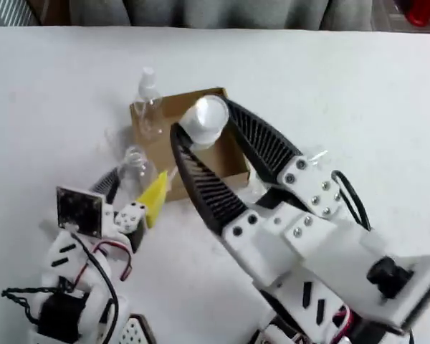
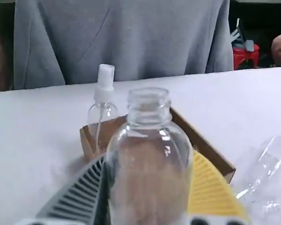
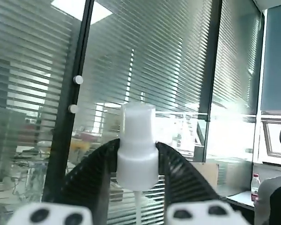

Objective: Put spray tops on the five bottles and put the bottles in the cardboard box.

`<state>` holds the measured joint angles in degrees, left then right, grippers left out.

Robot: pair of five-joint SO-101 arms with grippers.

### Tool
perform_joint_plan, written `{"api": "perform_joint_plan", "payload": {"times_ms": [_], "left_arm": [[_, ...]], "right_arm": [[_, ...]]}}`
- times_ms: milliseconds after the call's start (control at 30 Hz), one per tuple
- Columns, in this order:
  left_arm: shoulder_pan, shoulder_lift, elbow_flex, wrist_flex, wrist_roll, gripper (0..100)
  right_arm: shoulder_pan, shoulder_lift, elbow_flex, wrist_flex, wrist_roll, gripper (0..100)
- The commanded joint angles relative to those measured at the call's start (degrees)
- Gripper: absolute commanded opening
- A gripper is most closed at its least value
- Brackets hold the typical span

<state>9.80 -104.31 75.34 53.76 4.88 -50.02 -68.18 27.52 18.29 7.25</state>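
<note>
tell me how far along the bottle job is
Done: one capped bottle stands at the cardboard box's edge; inside or beside, I cannot tell. In hand: the left gripper holds an open bottle, the right gripper a spray top. Left: fitting that top, boxing both, plus any remaining bottles.

The white table (image 1: 344,79) carries an open cardboard box (image 1: 223,154).

Our left gripper (image 1: 134,183), low at near left, clamps a bottle (image 2: 150,159); our right gripper (image 1: 203,122), lifted high, pinches a spray top (image 3: 137,150).
</note>
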Motion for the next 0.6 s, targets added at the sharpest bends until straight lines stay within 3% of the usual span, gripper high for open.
{"api": "perform_joint_plan", "payload": {"times_ms": [0, 333, 567], "left_arm": [[2.7, -0.3, -0.4, -2.9, -0.6, 2], [3.3, -0.3, -2.9, -2.5, -0.6, 2], [3.4, -0.3, -4.0, -1.0, -0.6, 2]], "right_arm": [[-1.0, 0.0, -0.6, -1.3, 0.8, 1.5], [-1.0, 2.2, -0.3, -2.2, 0.5, 1.5], [-1.0, 10.1, 5.4, -17.3, 0.8, 1.5]]}}
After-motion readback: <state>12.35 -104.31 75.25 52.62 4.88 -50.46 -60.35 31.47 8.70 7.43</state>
